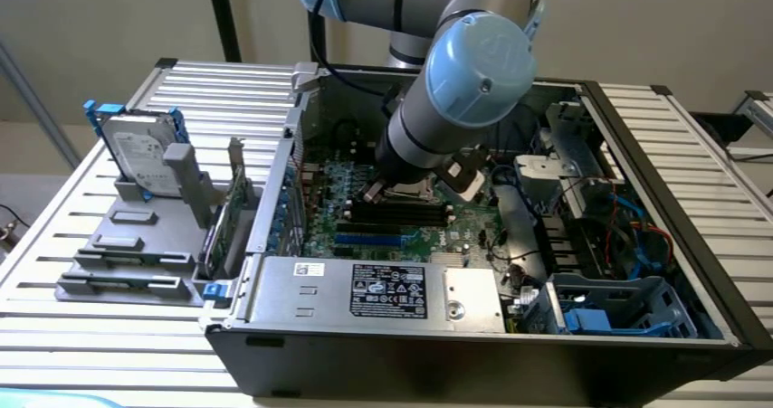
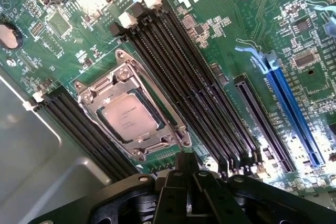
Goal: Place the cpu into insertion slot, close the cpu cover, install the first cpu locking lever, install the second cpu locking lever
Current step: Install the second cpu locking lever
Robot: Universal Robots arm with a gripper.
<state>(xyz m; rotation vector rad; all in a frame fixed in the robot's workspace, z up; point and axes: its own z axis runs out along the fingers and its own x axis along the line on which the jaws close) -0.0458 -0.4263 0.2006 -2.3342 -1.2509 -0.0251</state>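
Note:
The cpu (image 2: 128,116), a pale silvery square chip, lies flat in the insertion slot (image 2: 137,153) on the green motherboard (image 2: 231,40). The cpu cover (image 2: 113,83), a silvery metal frame, is down around the chip, which shows through its cut-out centre. Thin metal levers run along two sides of the frame; I cannot tell whether they are latched. My gripper (image 2: 188,179) hovers just beside the socket, its black fingers together with nothing between them. In the exterior view the arm reaches into the open computer case, with the gripper (image 1: 389,189) low over the socket (image 1: 411,187).
Long black memory strips (image 2: 184,77) flank the socket on both sides. A blue expansion slot (image 2: 291,114) lies farther off. A grey labelled metal box (image 1: 375,290) sits at the case front. A hard drive (image 1: 139,150) stands in a grey holder outside the case, at the exterior view's left.

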